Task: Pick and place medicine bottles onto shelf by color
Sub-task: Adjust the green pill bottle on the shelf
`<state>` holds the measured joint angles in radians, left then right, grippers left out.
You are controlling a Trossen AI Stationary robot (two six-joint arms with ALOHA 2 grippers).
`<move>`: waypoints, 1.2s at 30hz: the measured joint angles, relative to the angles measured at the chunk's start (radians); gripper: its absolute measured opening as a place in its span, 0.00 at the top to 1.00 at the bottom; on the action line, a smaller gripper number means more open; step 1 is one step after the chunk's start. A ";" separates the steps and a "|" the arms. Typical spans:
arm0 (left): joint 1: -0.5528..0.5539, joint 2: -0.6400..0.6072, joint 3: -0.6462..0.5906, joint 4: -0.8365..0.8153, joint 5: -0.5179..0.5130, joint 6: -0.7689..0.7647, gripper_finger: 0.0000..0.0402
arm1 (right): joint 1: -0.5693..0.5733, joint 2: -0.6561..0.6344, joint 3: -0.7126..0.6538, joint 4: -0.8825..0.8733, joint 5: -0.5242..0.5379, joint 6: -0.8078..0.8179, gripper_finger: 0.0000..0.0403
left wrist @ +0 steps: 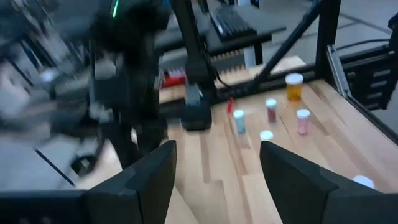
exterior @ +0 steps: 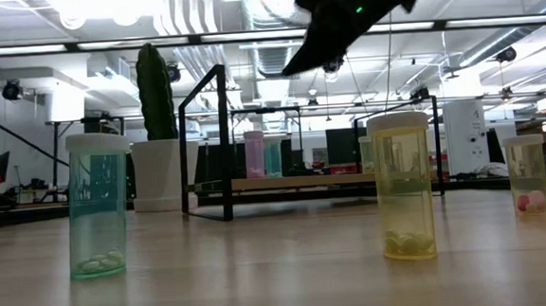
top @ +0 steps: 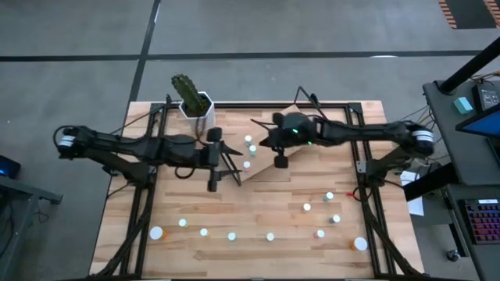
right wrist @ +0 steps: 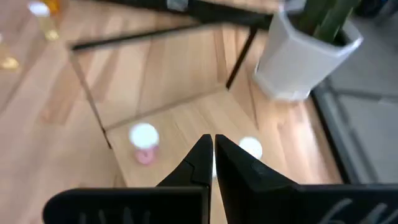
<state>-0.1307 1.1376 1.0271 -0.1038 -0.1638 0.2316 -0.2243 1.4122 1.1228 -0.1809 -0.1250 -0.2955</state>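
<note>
- Left gripper [top: 212, 185]: dark angular fingers partly open and empty, over the plank table [top: 273, 195] beside the shelf [top: 262, 160].
- White faceted pot [top: 199, 109] with a ribbed green cactus, at the table's back edge.
- Shelf: smooth light-wood board on thin black wire, tilted (three round-capped bottles [top: 248, 140] stand on it).
- Right gripper [top: 280, 161]: fingers pressed together, empty, above the shelf.
- Other translucent bottles [top: 231, 236] are scattered across the front planks.

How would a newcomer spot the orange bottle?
On the wooden table, go to the corner farthest from the cactus. The bottle there ends the row along that edge, and it is larger than its neighbours and orange.
</note>
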 joint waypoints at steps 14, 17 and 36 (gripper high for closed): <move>0.000 -0.200 -0.240 0.181 -0.054 0.136 0.47 | -0.045 0.244 0.206 -0.151 -0.040 0.069 0.96; 0.000 -0.212 -0.264 0.199 -0.057 0.166 0.47 | -0.045 0.254 0.245 -0.228 -0.040 0.076 0.89; 0.000 -0.237 -0.280 0.202 -0.085 0.178 0.47 | -0.027 0.318 0.223 -0.245 -0.024 0.173 0.36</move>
<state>-0.1303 0.9005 0.7467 0.0978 -0.2485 0.4091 -0.2516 1.7306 1.3460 -0.4263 -0.1494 -0.1221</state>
